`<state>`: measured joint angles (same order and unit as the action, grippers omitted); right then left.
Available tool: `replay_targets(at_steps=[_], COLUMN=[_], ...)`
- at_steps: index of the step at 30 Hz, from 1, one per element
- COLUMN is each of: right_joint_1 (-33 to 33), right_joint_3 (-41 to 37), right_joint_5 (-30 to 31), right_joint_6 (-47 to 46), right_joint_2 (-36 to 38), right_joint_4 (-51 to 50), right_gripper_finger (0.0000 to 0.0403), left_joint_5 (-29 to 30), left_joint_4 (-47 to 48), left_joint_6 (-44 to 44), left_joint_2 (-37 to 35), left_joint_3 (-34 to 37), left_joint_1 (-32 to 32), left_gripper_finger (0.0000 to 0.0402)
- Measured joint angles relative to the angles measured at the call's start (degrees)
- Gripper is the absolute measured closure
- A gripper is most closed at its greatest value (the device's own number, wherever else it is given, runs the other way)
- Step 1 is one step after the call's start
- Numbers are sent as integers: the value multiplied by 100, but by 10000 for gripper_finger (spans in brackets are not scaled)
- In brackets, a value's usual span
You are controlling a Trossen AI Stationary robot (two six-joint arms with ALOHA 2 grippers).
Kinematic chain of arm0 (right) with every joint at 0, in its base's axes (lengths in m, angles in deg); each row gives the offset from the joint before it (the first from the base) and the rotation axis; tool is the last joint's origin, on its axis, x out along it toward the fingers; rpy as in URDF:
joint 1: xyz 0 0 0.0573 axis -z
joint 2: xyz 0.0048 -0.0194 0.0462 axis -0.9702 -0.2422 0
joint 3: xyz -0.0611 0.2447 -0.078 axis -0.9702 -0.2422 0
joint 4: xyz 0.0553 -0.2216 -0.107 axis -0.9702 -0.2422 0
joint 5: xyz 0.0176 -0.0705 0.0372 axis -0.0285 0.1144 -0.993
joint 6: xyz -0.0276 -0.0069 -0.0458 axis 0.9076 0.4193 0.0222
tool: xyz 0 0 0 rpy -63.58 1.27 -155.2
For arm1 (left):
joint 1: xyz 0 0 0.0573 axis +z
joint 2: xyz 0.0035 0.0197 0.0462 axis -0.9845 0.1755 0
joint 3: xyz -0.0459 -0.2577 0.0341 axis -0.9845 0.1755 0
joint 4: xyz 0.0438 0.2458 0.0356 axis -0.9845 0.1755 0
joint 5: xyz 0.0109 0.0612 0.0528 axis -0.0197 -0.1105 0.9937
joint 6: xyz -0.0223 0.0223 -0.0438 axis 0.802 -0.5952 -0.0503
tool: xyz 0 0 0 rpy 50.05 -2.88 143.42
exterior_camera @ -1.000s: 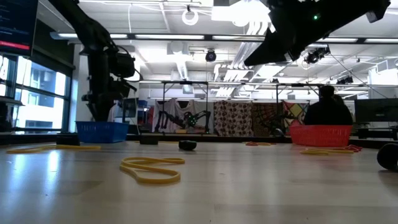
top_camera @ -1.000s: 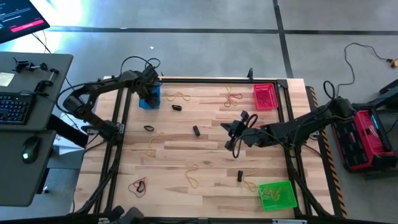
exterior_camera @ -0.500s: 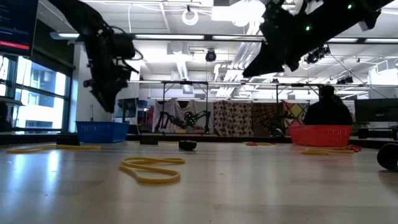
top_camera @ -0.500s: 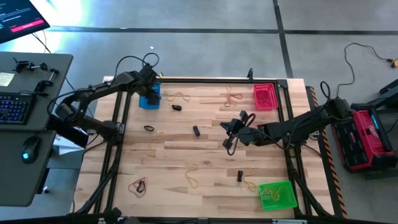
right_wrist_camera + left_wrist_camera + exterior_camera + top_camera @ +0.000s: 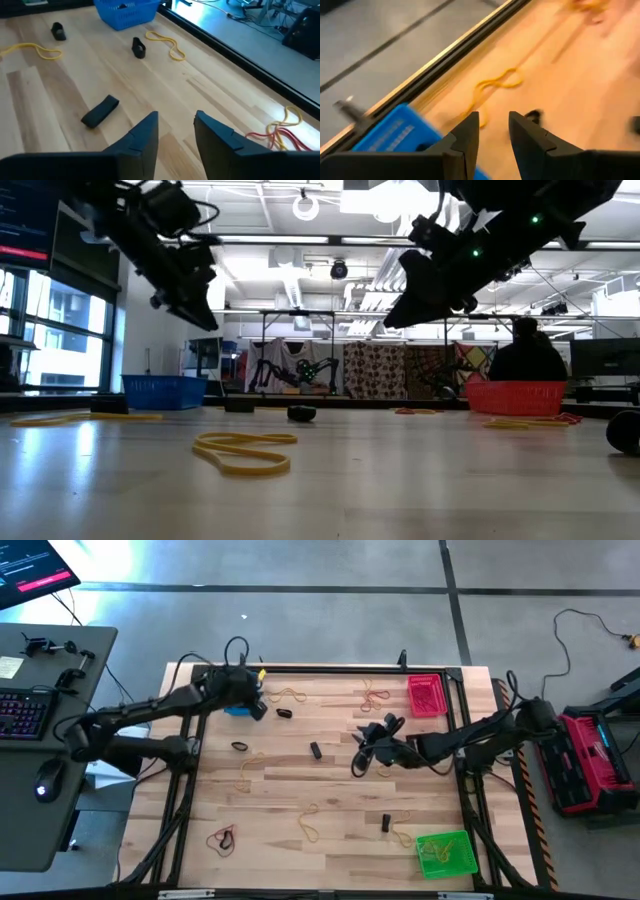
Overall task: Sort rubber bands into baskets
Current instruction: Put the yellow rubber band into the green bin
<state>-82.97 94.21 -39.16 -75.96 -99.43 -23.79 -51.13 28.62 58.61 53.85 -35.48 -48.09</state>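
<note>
Rubber bands lie flat and scattered on the wooden table: yellow ones [image 5: 290, 695] [image 5: 310, 825], black ones [image 5: 285, 713] [image 5: 315, 750] [image 5: 100, 111], and a red-and-yellow bunch [image 5: 375, 695]. The blue basket [image 5: 236, 709] stands at the far left, the red basket [image 5: 425, 695] at the far right and the green basket [image 5: 445, 852] at the near right. My left gripper [image 5: 493, 131] hangs open and empty beside the blue basket [image 5: 395, 132]. My right gripper [image 5: 176, 131] hovers open and empty over the table's middle, right of a black band.
A black metal frame [image 5: 330, 670] runs around the table's edges. A red and black case [image 5: 590, 765] lies on the floor to the right. A desk with a keyboard [image 5: 25, 710] stands to the left. A person [image 5: 525, 355] sits in the room beyond.
My left gripper has risen from over the blue basket, tipped, and swung toward the table's right edge. My right gripper has shifted a little toward the table's left edge, staying above the table. The bands and baskets have not moved.
</note>
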Motion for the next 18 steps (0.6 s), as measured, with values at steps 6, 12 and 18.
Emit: replay_targets(at_steps=[6,12,18], right_joint_1=[-50,-161,-175], right_joint_3=[0,0,0], right_joint_5=[-435,-708,-962], right_joint_6=[-151,-197,-173], right_joint_2=[4,4,4], right_joint_4=[-422,-471,-380], right_gripper_finger=[283,283,283], left_joint_5=[-8,-12,-672], left_joint_4=[-1357,-2684,-3230], left_joint_6=[150,135,-240], left_joint_2=[-349,-395,-393], left_joint_3=[769,1346,1619], left_joint_1=[-858,-1656,-2325], left_gripper_finger=[305,305,305])
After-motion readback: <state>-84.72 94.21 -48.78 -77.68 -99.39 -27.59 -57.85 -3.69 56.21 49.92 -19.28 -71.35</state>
